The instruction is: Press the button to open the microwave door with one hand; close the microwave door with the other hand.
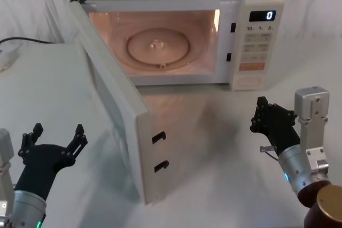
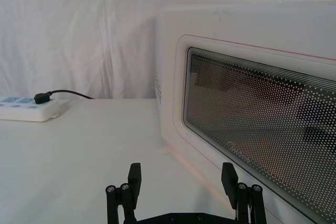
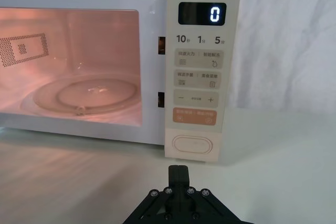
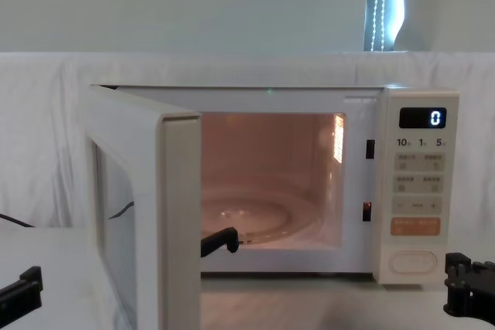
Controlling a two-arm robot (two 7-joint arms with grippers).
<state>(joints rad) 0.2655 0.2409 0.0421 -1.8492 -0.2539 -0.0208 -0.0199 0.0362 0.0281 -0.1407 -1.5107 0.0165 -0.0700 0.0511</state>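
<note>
Microwave door (image 1: 115, 116), swung wide open on its left hinge, standing out toward the robot over the white surface (image 1: 214, 148); outer face with dark dotted window turned to the left side. Lit cavity exposed behind it, glass turntable (image 1: 156, 46) inside. Control panel (image 1: 260, 44) on the right of the oven, display at 0. Button (image 3: 193, 145), the wide cream oval at the bottom of that panel, under the orange key (image 3: 195, 116), untouched at present. Left hand (image 1: 52, 141) low on the left side, near the door's outer face but apart from it, fingers spread wide, holding nothing. Right hand (image 1: 270, 117) on the right, in front of the panel and well apart from the button, fingers brought together, empty. Judging by the open door: opening step done; closing left, and the left hand placed on the proper side for pushing the door shut. Power strip (image 2: 29, 108) with a black plug off to the far left.
</note>
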